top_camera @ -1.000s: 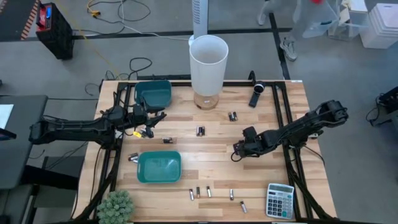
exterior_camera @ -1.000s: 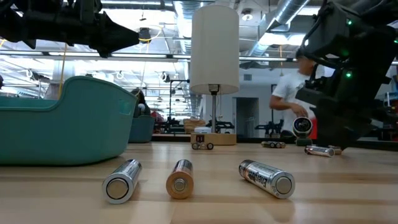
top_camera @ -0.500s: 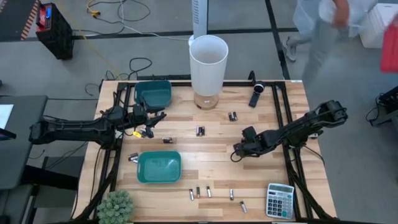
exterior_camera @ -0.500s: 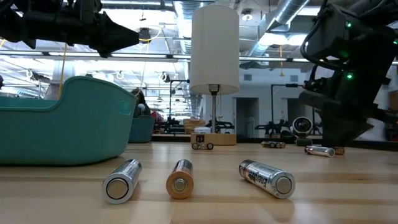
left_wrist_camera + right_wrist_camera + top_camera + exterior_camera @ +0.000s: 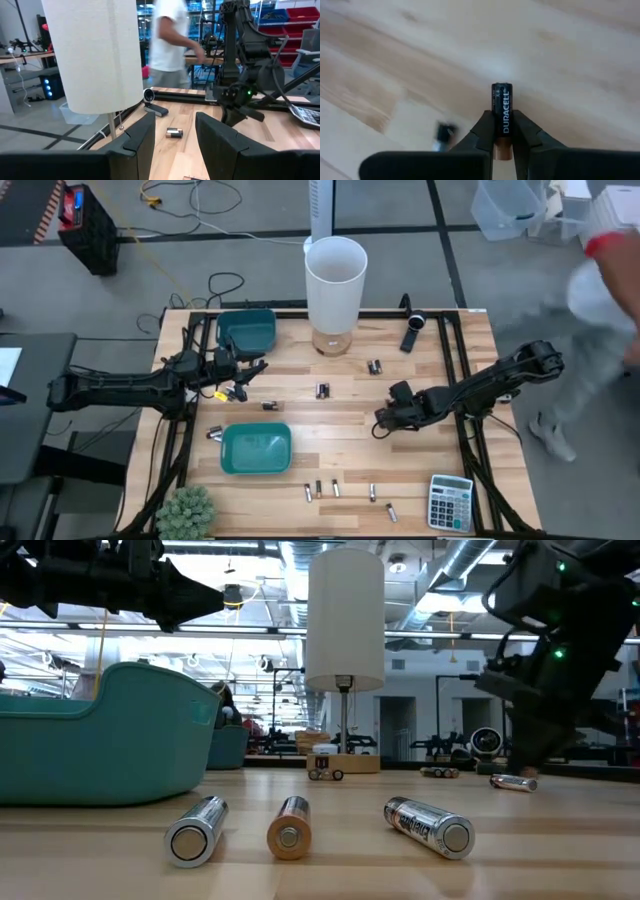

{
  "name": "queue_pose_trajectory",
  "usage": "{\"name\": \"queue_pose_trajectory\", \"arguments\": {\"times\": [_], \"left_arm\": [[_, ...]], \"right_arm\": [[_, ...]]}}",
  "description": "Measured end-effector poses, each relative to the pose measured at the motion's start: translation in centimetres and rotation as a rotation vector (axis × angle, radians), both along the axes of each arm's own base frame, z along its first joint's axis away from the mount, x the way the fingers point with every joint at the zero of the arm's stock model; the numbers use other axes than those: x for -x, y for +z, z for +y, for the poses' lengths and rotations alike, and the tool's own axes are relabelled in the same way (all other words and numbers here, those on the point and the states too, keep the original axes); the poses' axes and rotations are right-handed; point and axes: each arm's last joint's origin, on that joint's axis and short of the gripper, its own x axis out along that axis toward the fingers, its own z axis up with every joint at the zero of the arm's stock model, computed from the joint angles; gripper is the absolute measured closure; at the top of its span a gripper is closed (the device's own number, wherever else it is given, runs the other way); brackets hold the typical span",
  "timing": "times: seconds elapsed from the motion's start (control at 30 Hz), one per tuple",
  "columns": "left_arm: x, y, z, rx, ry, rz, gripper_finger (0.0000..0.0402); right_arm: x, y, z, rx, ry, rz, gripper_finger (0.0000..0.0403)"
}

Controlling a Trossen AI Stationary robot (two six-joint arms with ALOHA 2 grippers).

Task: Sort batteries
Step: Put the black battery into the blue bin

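Note:
Several small batteries lie on their sides on the wooden table: one pair (image 5: pixel 374 366), another (image 5: pixel 322 390), one (image 5: pixel 269 406), one (image 5: pixel 214 433), and a row (image 5: pixel 336 490) by the near edge, three of which fill the low view (image 5: pixel 290 828). Two teal bins stand at the far left (image 5: pixel 247 330) and near the middle (image 5: pixel 256 448). My right gripper (image 5: pixel 380 423) is right of centre, shut on a black-and-copper battery (image 5: pixel 501 112). My left gripper (image 5: pixel 258 368) is open and empty, above the table beside the far bin; its fingers show apart in the left wrist view (image 5: pixel 172 120). My right gripper pinches the battery between its two fingers at its copper end (image 5: pixel 501 145). The battery lies along the fingers, and its black part (image 5: pixel 501 97) sticks out past the fingertips. It is held above the table, which shows blurred behind it.
A tall white lamp (image 5: pixel 335 280) stands at the far middle, with a black oblong device (image 5: pixel 413 330) to its right. A calculator (image 5: pixel 450 502) is at the near right corner and a small plant (image 5: pixel 186 513) at the near left. A person moves beyond the right edge (image 5: pixel 600 290).
A person has walked from beyond the table's far right corner round to its right side. Both grippers have stayed about where they were, and the right one has just closed on the battery.

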Motion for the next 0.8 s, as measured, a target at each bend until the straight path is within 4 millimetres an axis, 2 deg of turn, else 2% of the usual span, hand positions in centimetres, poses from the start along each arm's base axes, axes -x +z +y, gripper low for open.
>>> {"name": "queue_pose_trajectory", "arguments": {"times": [0.27, 0.67, 0.8], "left_arm": [[0.0, 0.0, 0.0, 0.000, 0.000, 0.000, 0.0264], [0.1, 0.1, 0.3, 0.064, 0.091, -0.030, 0.0264], [0.1, 0.0, 0.3, 0.070, 0.097, -0.032, 0.0264]], "right_arm": [[-0.2, 1.2, -0.3, 0.052, 0.076, -0.062, 0.0355], [-5.3, 4.3, -1.6, 0.255, 0.296, -0.485, 0.0355], [-6.9, 5.4, -1.5, 0.318, 0.346, -0.531, 0.0355]]}}
